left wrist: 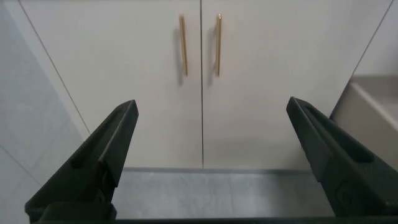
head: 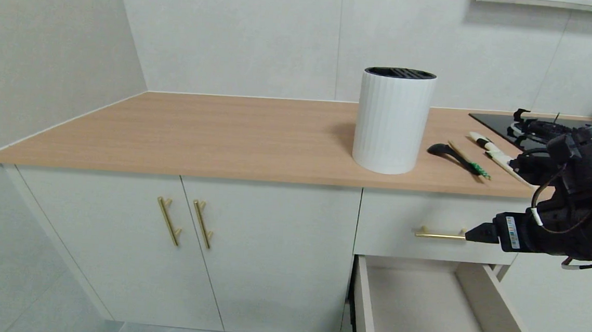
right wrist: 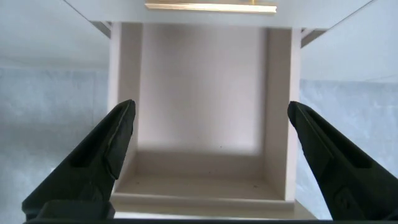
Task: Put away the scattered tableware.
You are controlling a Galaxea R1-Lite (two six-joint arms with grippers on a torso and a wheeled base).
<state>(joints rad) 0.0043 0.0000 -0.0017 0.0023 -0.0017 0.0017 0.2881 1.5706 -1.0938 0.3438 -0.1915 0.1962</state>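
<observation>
— Whereabouts of the tableware?
— On the desk (head: 225, 135), near the front edge, between the white ribbed holder (head: 393, 123) and the black cooktop (head: 492, 120) at the back right corner. Three pieces, all lying flat, close together.
— Pointing which way?
— First the black spoon (head: 448, 153): bowl just beside the holder's foot, handle slanting off toward the front edge and the right end. Then a thin wooden stick (head: 466, 158), same slant, touching or crossing that handle; cannot tell which piece the green bit at the front end belongs to. Last the white-handled utensil (head: 495, 155), roughly parallel, dark band toward the back, front end running up to the right arm (head: 569, 206).
— And the holder?
— Upright, slotted dark top, nearer the front edge than the back.
— Pose of the right arm?
— Bent out before the desk's right end, level with the closed drawer's brass handle (head: 440, 233), above the open drawer (head: 421, 310). There the right gripper (right wrist: 205, 162), facing down into that drawer, fingers (right wrist: 106, 155) spread wide, grasping nothing.
— Left side?
— Low down, the left gripper (left wrist: 211, 162), facing the double cabinet doors (left wrist: 199, 93) with their two brass handles; fingers released, nothing between.
</observation>
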